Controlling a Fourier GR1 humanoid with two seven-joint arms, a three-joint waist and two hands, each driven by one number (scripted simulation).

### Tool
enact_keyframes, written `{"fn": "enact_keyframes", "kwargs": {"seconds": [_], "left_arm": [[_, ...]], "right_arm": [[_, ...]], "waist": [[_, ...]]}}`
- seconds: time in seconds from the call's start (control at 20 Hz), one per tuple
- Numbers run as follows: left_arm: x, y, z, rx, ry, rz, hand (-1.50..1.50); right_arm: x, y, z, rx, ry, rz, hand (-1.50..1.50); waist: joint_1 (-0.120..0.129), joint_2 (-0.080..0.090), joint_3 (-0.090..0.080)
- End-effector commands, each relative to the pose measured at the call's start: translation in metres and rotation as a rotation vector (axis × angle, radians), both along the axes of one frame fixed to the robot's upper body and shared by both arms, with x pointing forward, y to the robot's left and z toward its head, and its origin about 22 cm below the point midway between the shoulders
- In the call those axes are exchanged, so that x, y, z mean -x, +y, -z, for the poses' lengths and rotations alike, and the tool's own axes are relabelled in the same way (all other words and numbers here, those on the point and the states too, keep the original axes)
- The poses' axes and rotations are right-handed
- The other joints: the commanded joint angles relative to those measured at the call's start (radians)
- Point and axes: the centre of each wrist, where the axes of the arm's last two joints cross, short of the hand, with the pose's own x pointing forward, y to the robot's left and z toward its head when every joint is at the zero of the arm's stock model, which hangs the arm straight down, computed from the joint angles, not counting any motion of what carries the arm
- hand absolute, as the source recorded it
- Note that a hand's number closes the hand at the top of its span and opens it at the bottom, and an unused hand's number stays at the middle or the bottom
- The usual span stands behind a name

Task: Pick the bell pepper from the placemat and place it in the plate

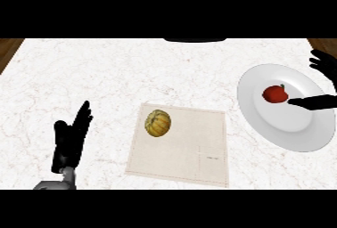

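Observation:
A small red bell pepper (275,94) lies on the white plate (263,116) at the right of the counter. My right hand (321,101) comes in from the right edge over the plate. Its thumb points at the pepper, just right of it and not touching. The fingers are spread up by the plate's far rim, so the hand is open. A beige placemat (187,153) lies in the middle of the counter. My left hand (71,140) rests open at the lower left, fingers up.
A yellow-orange ribbed squash (158,123) sits on the placemat's upper left corner. The white marble counter (99,75) stretches to wooden edges at both top corners. A dark object (195,39) shows at the far edge.

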Motion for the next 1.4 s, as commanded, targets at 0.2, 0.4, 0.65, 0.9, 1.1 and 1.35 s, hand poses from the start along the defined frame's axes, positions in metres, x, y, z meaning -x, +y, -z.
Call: {"fn": "enact_keyframes", "kwargs": {"seconds": [0.2, 0.4, 0.65, 0.9, 1.1, 1.35], "left_arm": [[-0.010, 0.009, 0.007, 0.000, 0.002, 0.008, 0.00], [0.003, 0.006, 0.002, -0.006, -0.008, 0.021, 0.00], [-0.022, 0.002, -0.001, 0.003, 0.006, 0.002, 0.00], [-0.020, 0.005, -0.014, 0.027, -0.009, 0.027, 0.00], [-0.002, -0.018, -0.013, 0.015, -0.008, -0.002, 0.00], [-0.004, 0.001, -0.003, 0.007, 0.003, 0.016, 0.00]], "right_arm": [[0.023, -0.047, 0.009, -0.217, -0.054, -0.019, -1.50], [0.039, -0.052, 0.014, -0.224, -0.084, -0.060, -1.50], [0.039, -0.037, 0.042, -0.231, -0.092, -0.093, -1.50], [0.031, -0.051, 0.023, -0.178, -0.071, -0.052, -1.50], [0.036, -0.027, 0.044, -0.137, -0.051, -0.010, -1.50], [0.034, -0.044, 0.041, -0.110, -0.040, 0.024, -1.50]], "waist": [[0.013, 0.005, 0.000], [0.009, 0.001, -0.001], [0.009, 0.003, -0.001], [0.015, 0.004, 0.000], [0.010, 0.001, -0.001], [0.014, 0.004, 0.000]]}}
